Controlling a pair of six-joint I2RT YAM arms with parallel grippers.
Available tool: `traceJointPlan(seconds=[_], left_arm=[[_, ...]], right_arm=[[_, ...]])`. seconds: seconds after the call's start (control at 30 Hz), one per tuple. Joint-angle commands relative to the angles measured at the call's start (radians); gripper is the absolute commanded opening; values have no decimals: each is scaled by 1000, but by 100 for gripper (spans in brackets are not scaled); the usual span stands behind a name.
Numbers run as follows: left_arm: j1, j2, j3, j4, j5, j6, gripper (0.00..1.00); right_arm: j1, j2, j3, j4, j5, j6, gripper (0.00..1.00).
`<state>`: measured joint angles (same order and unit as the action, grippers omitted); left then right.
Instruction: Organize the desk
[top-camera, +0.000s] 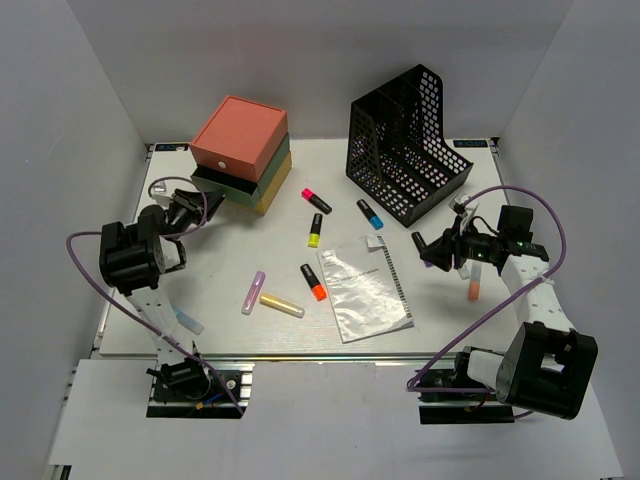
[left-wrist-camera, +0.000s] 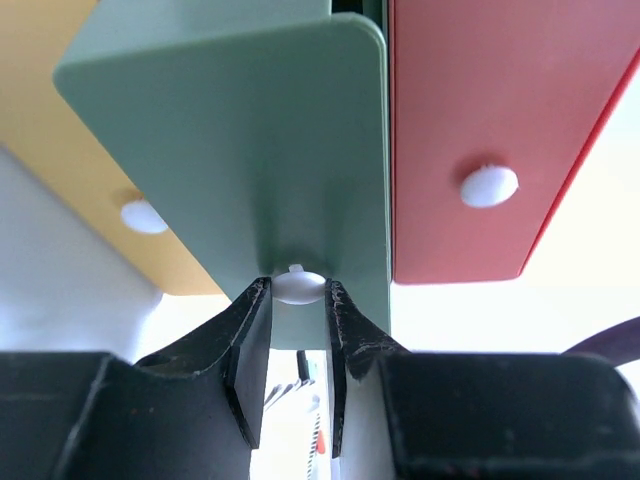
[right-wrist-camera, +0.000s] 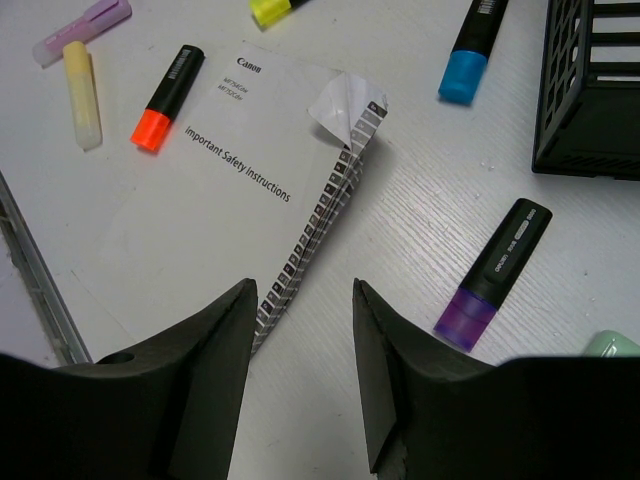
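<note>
The left jaws pinched the white knob (left-wrist-camera: 298, 285) of the green drawer (left-wrist-camera: 240, 150), straight ahead. The right jaws hung spread above the booklet (right-wrist-camera: 200, 200) on the surface (right-wrist-camera: 430, 260), empty.

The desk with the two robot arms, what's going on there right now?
The left claw grips the white knob of the green middle drawer in the stacked drawer box. The right claw hangs open above the desk, over the edge of the safety booklet, with a purple highlighter beside it. Other highlighters lie loose nearby.
</note>
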<state>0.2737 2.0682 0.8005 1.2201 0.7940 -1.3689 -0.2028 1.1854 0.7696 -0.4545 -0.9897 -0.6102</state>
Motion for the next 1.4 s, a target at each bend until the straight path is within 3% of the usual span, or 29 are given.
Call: traceJointPlan(seconds=[0.0, 0.67, 0.93, 1.0, 1.03, 1.1, 1.13, 1.2, 1.23, 1.3, 1.33, 1.37], left_arm=[[10, -77, -56, -19, 27, 47, 28], [48, -290, -158, -339, 2, 224, 53], [97, -546, -286, -392, 70, 238, 61], [98, -670, -291, -537, 67, 286, 59], [98, -713, -281, -729, 60, 330, 56], [98, -795, -210, -937, 13, 503, 42], [98, -866, -178, -1141, -11, 636, 36], [75, -928, -97, -1296, -89, 747, 18], [75, -985, -80, -1391, -107, 825, 12], [64, -1036, -73, -1433, -118, 863, 0], [64, -1081, -79, -1446, -116, 884, 0], [55, -1106, -108, -1437, -104, 890, 0]], right_arm=[[-3, -12, 26, 0, -4, -11, 49], [-6, -13, 23, 4, 5, -13, 49], [-1, -12, 23, -3, 0, -17, 50], [6, -13, 31, -32, -4, -36, 49], [14, -18, 40, -44, -13, -55, 45], [29, -36, 46, -53, -21, -62, 40], [69, -46, 49, -53, -18, -66, 34], [129, -58, 54, -56, -9, -66, 26], [178, -59, 59, -61, -4, -71, 17], [273, -49, 71, -65, 43, -71, 6], [328, -43, 82, -84, 61, -79, 0], [380, -26, 111, -96, 110, -83, 0]])
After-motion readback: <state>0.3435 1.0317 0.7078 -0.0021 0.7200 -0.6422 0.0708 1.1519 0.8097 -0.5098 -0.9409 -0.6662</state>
